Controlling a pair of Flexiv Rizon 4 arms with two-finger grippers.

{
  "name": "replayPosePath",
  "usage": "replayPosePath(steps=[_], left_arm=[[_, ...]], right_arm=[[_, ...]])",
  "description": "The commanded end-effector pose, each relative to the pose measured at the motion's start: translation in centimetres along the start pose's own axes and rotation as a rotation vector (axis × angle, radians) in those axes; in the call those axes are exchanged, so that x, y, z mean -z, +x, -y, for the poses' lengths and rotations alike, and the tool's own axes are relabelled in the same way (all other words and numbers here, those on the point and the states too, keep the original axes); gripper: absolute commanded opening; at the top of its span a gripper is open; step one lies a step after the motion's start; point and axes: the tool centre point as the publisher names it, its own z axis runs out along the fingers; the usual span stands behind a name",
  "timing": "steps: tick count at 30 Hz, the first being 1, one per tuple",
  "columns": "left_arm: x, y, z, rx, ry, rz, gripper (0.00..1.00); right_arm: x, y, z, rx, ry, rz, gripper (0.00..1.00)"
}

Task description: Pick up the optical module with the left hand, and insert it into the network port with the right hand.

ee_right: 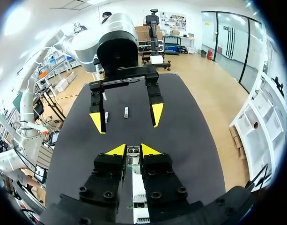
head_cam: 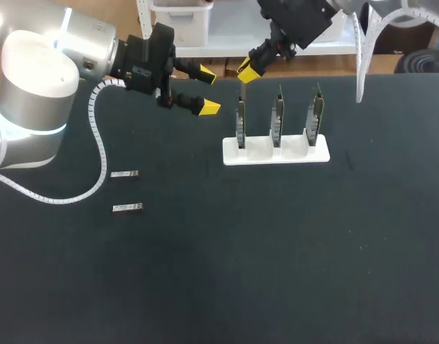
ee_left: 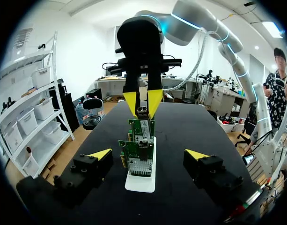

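Module [ee_left: 142, 113] in right gripper [ee_right: 133, 151] (far edge)

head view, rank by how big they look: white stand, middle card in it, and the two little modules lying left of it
1. white stand, clearly the widest
2. middle card, upright in the stand
3. farther module and nearer module: they look alike, so neither ranks above the other

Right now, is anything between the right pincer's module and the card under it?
Nothing visible. The module, held in the right pincer, sits directly above the card; the open left pincer is off to one side.
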Motion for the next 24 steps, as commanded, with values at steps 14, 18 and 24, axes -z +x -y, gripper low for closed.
replayPosePath(steps=[14, 18, 24], left_arm=[[-0.07, -0.06, -0.06, 0.002, 0.000, -0.003, 1.00], [-0.07, -0.06, -0.06, 0.002, 0.000, -0.003, 1.00], [-0.07, -0.06, -0.06, 0.002, 0.000, -0.003, 1.00]], right_arm=[[-0.44, -0.28, 0.51, 0.006, -0.022, -0.004, 0.00], [-0.54, -0.22, 0.43, 0.003, -0.027, -0.008, 0.00], [-0.61, 0.01, 0.31, -0.003, -0.035, -0.012, 0.00]])
